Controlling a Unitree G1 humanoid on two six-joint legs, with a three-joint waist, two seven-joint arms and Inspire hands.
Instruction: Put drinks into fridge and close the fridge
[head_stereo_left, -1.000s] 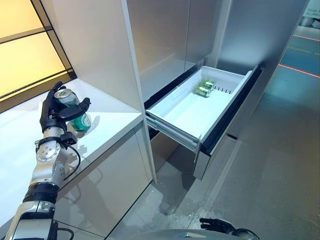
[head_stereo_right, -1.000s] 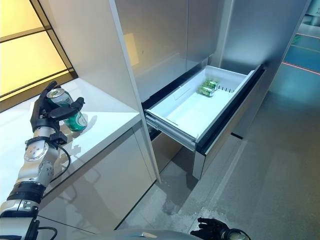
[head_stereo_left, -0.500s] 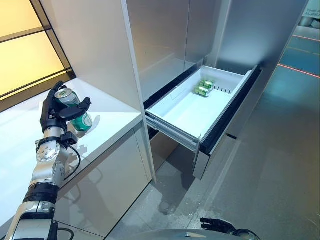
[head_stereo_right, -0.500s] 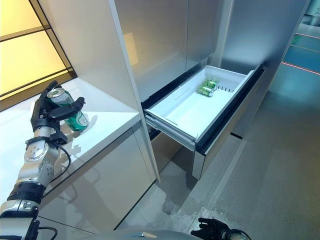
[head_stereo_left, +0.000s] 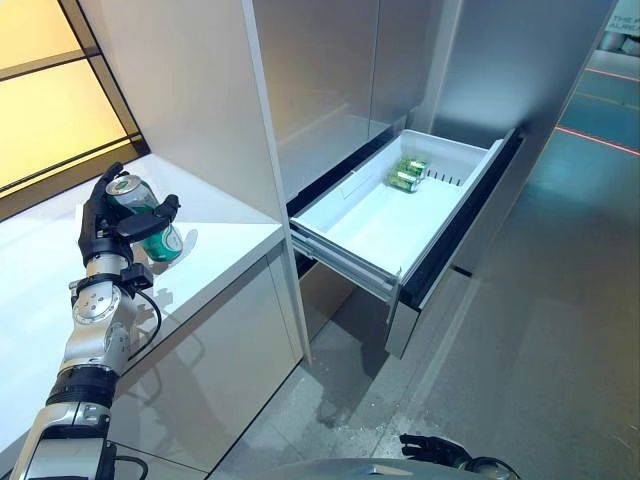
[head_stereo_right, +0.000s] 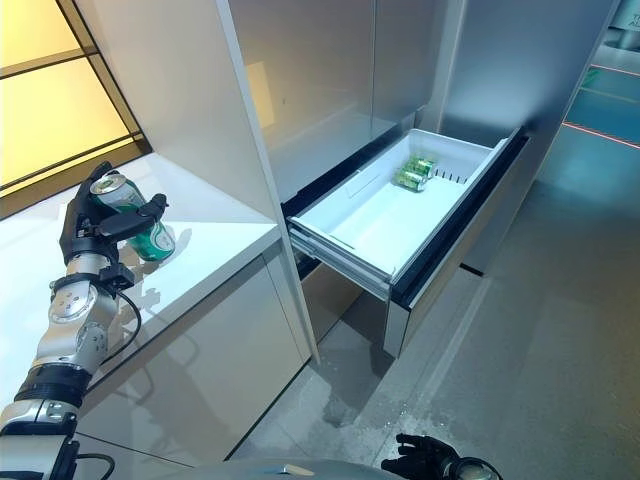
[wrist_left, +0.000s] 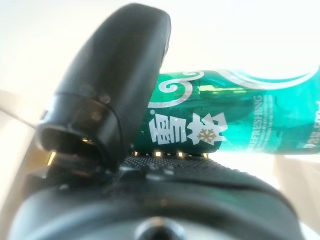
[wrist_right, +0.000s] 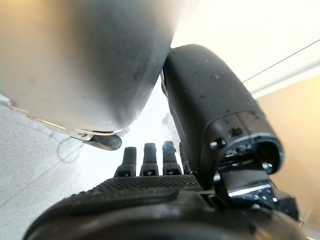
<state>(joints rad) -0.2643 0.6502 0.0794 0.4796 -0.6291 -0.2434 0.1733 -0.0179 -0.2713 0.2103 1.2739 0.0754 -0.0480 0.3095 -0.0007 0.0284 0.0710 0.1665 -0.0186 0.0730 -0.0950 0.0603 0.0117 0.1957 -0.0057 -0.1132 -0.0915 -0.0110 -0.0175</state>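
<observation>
My left hand (head_stereo_left: 112, 215) has not risen since a second ago: the green can (head_stereo_left: 140, 212) it holds still sits on the white counter (head_stereo_left: 225, 235), near that counter's front right corner. My fingers and thumb are curled round the can, as the left wrist view confirms, with the thumb (wrist_left: 117, 85) lying across the can's printed side. The can is upright. Nothing has altered. The fridge drawer (head_stereo_left: 345, 252) stands pulled fully out, and two cans (head_stereo_left: 408, 174) lie at its far end, close together. My right hand (head_stereo_right: 425, 458) hangs low over the floor, fingers relaxed and holding nothing.

Assessment: the lift has yet to begin. The can is well apart from the drawer, so the carry across, the release inside and the closing of the drawer all remain to be done.
</observation>
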